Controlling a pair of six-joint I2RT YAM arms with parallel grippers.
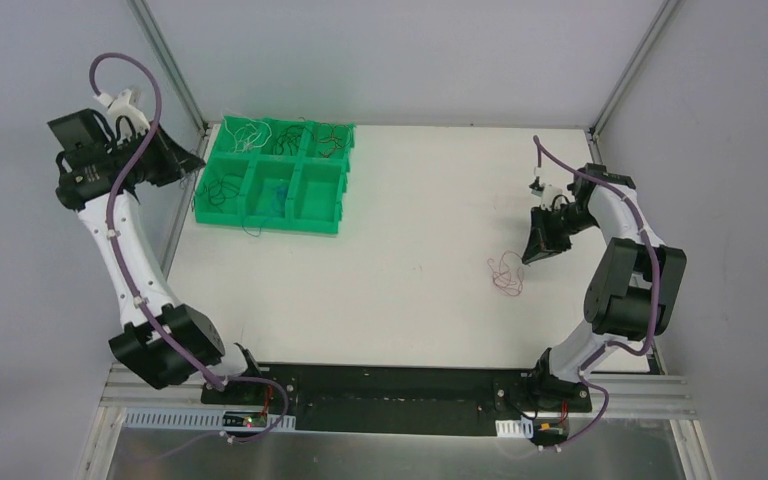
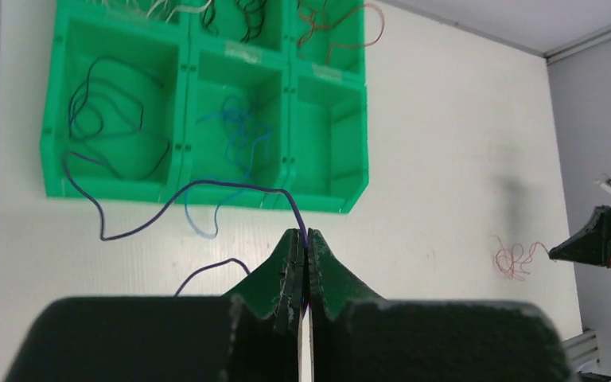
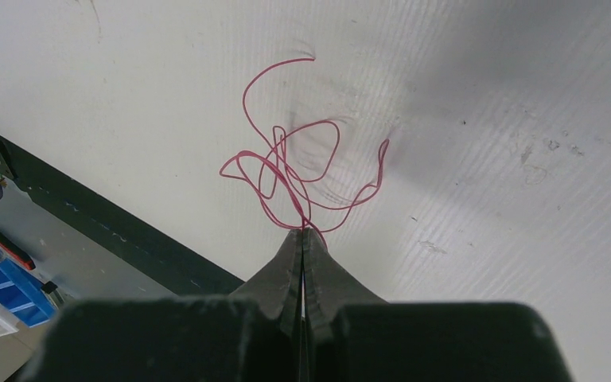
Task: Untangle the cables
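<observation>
Cables (image 2: 207, 183) lie in two places: most sit in a green tray (image 1: 260, 220) at the far left of the white table (image 1: 410, 200), and one loose tangle rests on the right side of the table.

The left gripper (image 2: 303, 239) hangs raised beside the tray's left end. Its jaws are pressed together on a dark blue wire (image 2: 103, 235). This wire arches away from the fingertips and hangs free in the air, apart from the dark loops in the near-left compartment. A pale blue wire (image 2: 199, 224) trails over the front wall from the near-middle compartment. The far row holds white, black and reddish strands, one colour to a compartment.

The right gripper (image 3: 302, 235) is low over the table, well apart from the tray. It is closed tight on a red wire (image 3: 280, 165) just at the fingertips. The rest of the red wire spreads ahead of the jaws in several crossing loops on the table surface, one free end curling away at the top.
</observation>
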